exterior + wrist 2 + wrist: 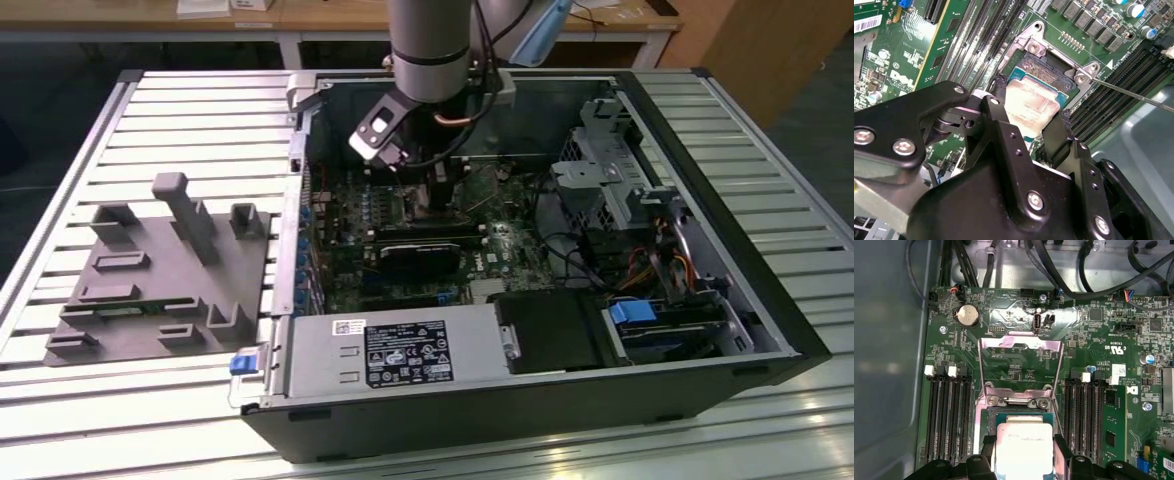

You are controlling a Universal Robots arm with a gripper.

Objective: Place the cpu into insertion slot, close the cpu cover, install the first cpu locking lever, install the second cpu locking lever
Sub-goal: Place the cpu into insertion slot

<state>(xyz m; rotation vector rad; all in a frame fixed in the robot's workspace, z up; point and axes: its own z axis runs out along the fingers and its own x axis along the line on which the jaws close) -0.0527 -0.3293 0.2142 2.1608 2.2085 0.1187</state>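
On the slatted aluminium tabletop (174, 400), before wooden desks (334, 18), lies an open black computer case (534, 410). Inside, black fingers (1058, 135) clamp the silvery-tan square cpu (1031, 105) at the dark insertion slot (1043, 65). The silvery cpu cover (1019, 343) is flipped open.

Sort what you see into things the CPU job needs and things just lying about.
Job: claw gripping the cpu; insertion slot; cpu cover, flipped open.
Lying about: power supply box; coin battery; memory slots; grey jig.
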